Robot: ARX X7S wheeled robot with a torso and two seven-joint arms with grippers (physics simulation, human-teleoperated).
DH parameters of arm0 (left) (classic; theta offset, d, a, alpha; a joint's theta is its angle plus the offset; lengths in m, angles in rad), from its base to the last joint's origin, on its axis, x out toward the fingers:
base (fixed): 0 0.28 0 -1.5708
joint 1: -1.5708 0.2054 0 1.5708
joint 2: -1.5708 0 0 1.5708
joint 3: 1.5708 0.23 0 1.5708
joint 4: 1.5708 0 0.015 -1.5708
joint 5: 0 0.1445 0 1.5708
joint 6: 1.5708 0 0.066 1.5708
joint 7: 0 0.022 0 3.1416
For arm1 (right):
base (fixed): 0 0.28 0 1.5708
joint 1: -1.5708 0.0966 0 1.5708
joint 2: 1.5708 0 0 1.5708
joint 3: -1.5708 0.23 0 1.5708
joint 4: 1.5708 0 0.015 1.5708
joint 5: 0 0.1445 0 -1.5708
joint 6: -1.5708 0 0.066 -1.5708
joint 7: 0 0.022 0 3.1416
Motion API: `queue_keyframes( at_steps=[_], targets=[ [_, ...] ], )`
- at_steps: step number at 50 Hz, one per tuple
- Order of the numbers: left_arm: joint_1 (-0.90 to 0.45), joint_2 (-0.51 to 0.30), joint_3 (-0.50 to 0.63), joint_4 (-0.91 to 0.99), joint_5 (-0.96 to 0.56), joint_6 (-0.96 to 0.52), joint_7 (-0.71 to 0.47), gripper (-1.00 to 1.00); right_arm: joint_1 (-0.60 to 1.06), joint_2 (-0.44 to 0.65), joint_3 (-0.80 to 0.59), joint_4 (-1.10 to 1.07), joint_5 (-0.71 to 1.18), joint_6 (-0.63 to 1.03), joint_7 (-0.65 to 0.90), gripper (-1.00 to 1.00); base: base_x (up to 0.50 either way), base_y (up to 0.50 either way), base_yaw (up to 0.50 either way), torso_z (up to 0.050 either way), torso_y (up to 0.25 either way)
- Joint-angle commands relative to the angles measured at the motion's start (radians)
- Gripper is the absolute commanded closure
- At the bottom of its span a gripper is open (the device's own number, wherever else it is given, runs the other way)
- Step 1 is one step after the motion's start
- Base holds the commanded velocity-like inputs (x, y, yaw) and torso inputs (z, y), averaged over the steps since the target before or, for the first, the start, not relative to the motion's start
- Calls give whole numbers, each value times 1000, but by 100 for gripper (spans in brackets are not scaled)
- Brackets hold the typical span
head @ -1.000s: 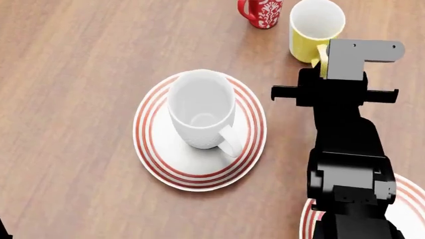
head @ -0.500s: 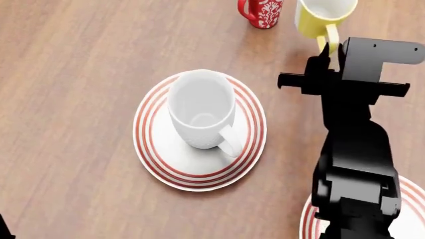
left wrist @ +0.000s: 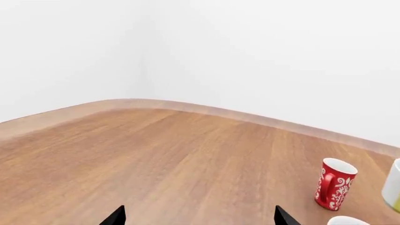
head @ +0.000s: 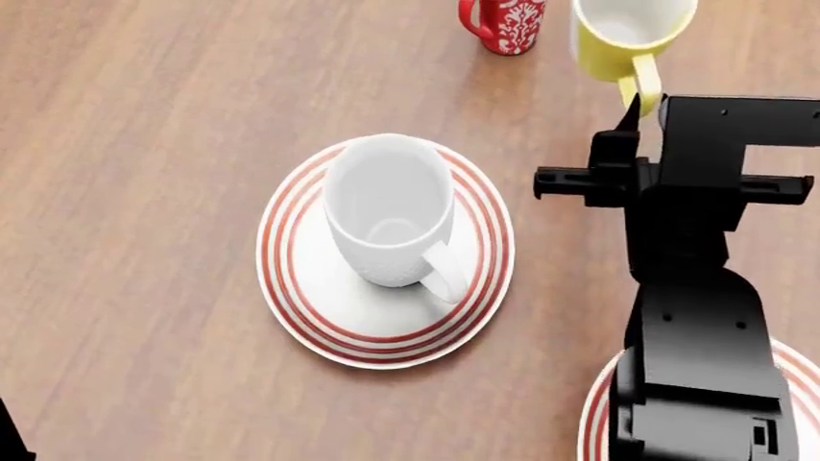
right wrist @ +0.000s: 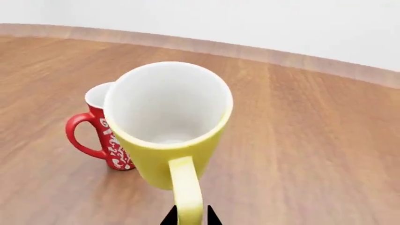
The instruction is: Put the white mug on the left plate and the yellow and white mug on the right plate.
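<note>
Wood table: right hand pinching yellow mug handle.

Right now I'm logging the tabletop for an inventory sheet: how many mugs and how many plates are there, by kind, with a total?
Mugs: 3: the white mug, the yellow and white mug, the red patterned mug.
Plates: 2: the left plate under the white mug, the right plate partly hidden by the right arm.
Total: 5.
</note>
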Motion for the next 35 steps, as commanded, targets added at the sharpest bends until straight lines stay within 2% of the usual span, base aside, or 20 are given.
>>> queue_keyframes(
  at_steps=[1, 6, 8, 9, 10, 17, 35],
  targets=[
    [-2, -2, 2, -1, 0, -1, -3, -100, -49, 4, -16, -147, -12, 99, 9, 100, 0, 0, 0, 0, 0],
    [-2, -3, 3, -1, 0, -1, -4, -100, -49, 6, -19, -147, -9, 99, 11, 100, 0, 0, 0, 0, 0],
    [1, 5, 10, -14, 6, 7, -2, -100, -125, 22, -36, -243, 39, 117, -82, 100, 0, 0, 0, 0, 0],
    [2, 8, 15, -15, 10, 7, -2, -100, -140, 19, -25, -269, 33, 147, -56, 100, 0, 0, 0, 0, 0],
    [5, 9, 24, -7, 18, 3, -4, -100, -158, 3, 32, -326, 110, 206, -75, 100, 0, 0, 0, 0, 0],
    [3, 4, 28, 3, 23, -1, -7, -100, -235, 26, 55, -571, 121, 308, -41, 100, 0, 0, 0, 0, 0],
    [3, -7, 10, 0, 10, 0, -14, -100, -391, 79, 66, -826, 113, 448, -8, 100, 0, 0, 0, 0, 0]
  ],
)
